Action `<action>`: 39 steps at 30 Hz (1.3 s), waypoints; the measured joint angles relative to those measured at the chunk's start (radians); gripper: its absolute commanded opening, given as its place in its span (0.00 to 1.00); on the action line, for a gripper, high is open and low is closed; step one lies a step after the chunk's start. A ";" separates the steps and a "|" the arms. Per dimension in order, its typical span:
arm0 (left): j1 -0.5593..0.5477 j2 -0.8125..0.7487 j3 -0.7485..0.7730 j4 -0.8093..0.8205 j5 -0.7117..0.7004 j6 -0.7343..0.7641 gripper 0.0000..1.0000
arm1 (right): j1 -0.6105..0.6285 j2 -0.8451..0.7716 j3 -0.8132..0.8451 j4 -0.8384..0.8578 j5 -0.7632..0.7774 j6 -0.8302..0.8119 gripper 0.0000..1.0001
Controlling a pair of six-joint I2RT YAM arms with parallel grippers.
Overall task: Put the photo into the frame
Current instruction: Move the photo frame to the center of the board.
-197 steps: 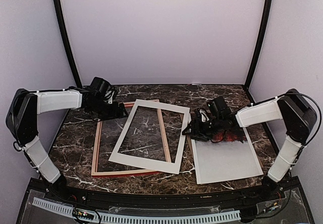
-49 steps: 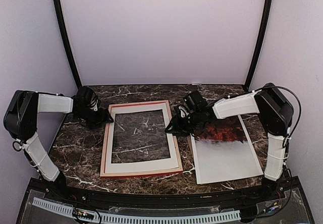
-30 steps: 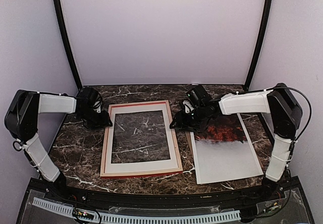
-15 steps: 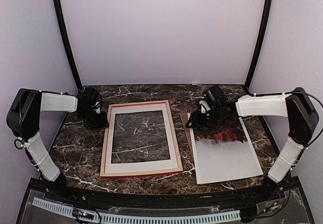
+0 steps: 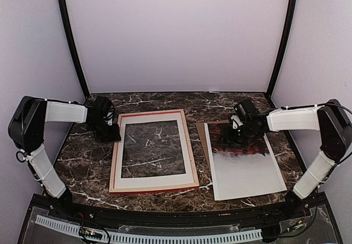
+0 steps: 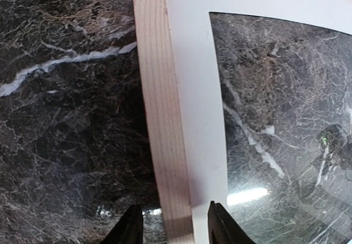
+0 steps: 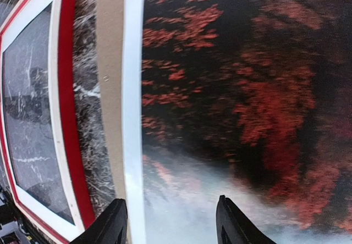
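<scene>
My right hand hangs over the photo with its fingers parted about halfway and nothing between them. One fingertip sits above the photo's left edge, the other above the misty part of the print. I cannot tell whether either tip touches the paper. From above, this hand is over the far end of the photo, where the dark red foliage is.

The photo lies flat on the surface, right of the frame and outside it. Its long axis runs from my side to the far wall, with the foliage end away from me and the pale grey end towards me. A strip of brown backing board shows along its left edge. Bare marble separates that board from the frame's red rail.

My left hand is low at the frame's left rail, fingers apart, one on each side of the pale wood. There is a gap between each finger and the wood, and the hand grips nothing. Seen from above, it is at the far left corner. The frame lies flat, its paler side up and its long axis parallel to the photo's. The white mat sits inside the rails.
</scene>
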 measured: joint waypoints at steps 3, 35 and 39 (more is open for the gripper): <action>-0.002 0.005 0.002 -0.013 -0.039 0.006 0.40 | -0.053 -0.042 -0.029 -0.026 0.043 -0.024 0.58; -0.267 -0.130 0.132 0.076 0.047 -0.065 0.91 | -0.637 -0.124 -0.228 0.041 0.092 -0.235 0.57; -0.388 -0.055 0.208 0.128 0.090 -0.101 0.91 | -0.642 -0.122 -0.240 0.074 0.061 -0.243 0.57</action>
